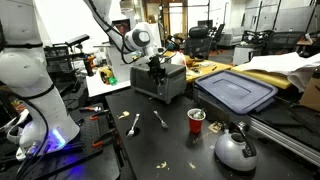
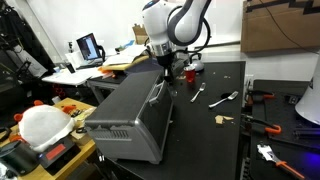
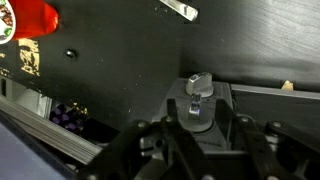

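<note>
A grey toaster (image 1: 165, 85) stands on the black table in both exterior views (image 2: 130, 115). My gripper (image 1: 155, 68) hangs in front of its control panel at one end (image 2: 163, 70). In the wrist view the gripper (image 3: 197, 130) is open, its two fingers spread on either side of the toaster's small silver control knob, which sticks out from a grey panel. The fingers do not touch the knob. Nothing is held.
A red cup (image 1: 196, 120) (image 2: 188, 74) (image 3: 30, 18), a fork (image 1: 134, 124) and a spoon (image 1: 160, 119) lie near the toaster. A silver kettle (image 1: 235, 148) stands at the front. A blue bin lid (image 1: 235, 90) lies to one side. Crumbs dot the table.
</note>
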`<state>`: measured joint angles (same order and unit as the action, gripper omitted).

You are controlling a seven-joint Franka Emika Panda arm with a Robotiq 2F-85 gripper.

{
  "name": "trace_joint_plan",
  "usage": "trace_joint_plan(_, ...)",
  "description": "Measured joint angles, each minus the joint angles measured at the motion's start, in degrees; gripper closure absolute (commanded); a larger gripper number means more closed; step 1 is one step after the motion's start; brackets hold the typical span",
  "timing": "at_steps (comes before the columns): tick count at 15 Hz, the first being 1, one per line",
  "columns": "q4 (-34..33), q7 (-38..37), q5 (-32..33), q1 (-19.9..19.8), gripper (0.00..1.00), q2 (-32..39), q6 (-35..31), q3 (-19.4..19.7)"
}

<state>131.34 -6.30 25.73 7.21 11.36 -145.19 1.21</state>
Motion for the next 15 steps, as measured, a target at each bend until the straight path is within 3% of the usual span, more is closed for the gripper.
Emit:
trace_joint_plan(1, 0.0, 0.02, 0.0, -0.03, 0.95, 0.0, 0.43, 0.0)
trace_joint_plan(3, 0.0, 0.05, -0.01, -0.1, 1.0, -0.01, 1.17, 0.0)
trace_joint_plan(10, -0.28, 4.32, -5.25, -1.17, 0.97, -0.11, 1.67, -0.57)
trace_joint_plan(15, -0.94, 15.69, -18.17, -4.67, 0.97, 0.11, 1.68, -1.62)
